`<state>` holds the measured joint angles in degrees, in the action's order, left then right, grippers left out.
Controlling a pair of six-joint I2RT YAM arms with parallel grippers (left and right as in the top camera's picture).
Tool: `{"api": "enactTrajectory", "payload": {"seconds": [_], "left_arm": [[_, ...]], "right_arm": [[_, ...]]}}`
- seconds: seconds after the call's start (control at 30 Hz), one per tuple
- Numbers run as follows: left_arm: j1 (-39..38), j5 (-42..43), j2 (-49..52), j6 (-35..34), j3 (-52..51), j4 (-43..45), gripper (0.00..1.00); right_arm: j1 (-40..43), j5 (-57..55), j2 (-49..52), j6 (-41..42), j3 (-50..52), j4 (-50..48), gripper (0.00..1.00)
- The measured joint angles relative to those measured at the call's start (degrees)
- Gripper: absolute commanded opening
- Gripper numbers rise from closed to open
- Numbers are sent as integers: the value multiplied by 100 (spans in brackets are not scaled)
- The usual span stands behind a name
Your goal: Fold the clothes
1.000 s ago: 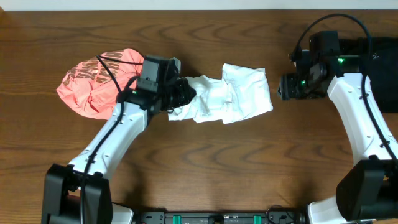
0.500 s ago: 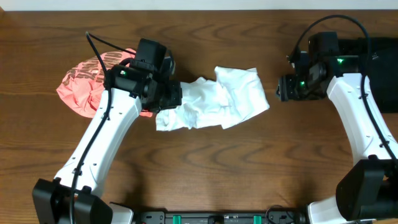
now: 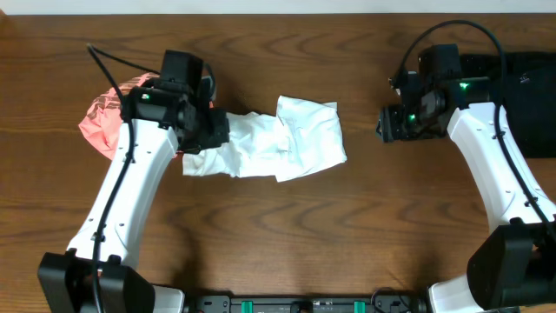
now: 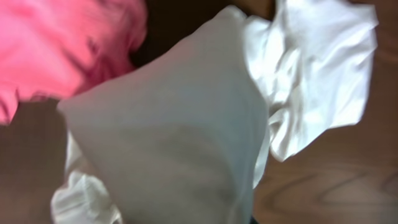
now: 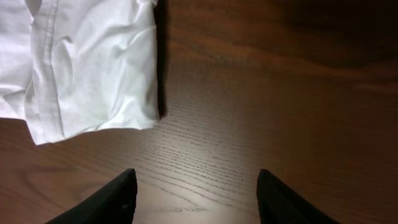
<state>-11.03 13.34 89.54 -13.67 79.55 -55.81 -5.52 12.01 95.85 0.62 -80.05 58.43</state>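
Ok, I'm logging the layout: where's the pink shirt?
Overhead, the pink shirt lies bunched at the left of the table, partly under the left arm, just left of the white T-shirt.

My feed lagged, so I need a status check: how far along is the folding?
Done: the white T-shirt is partly folded, its right end turned over; the pink shirt is not folded. In hand: the left end effector is shut on the left end of the white T-shirt, which lies crumpled on the table. The right end effector is open and empty, short of its right edge. Left: flatten and finish folding the T-shirt, then the bunched pink shirt.
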Motion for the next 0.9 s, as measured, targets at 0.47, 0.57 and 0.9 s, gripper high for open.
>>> {"api": "enactTrajectory", "payload": {"seconds": [0.47,0.57,0.9], "left_arm": [[-1200,20,623,-260,2,1521,6],[-1436,20,1045,-280,2,1770,6],[-1947,20,1572,-289,2,2527,6]], "right_arm": [[-2,0,0,24,11,-74,62],[-2,-2,0,24,55,-103,62],[4,-4,4,28,444,-267,62]]}}
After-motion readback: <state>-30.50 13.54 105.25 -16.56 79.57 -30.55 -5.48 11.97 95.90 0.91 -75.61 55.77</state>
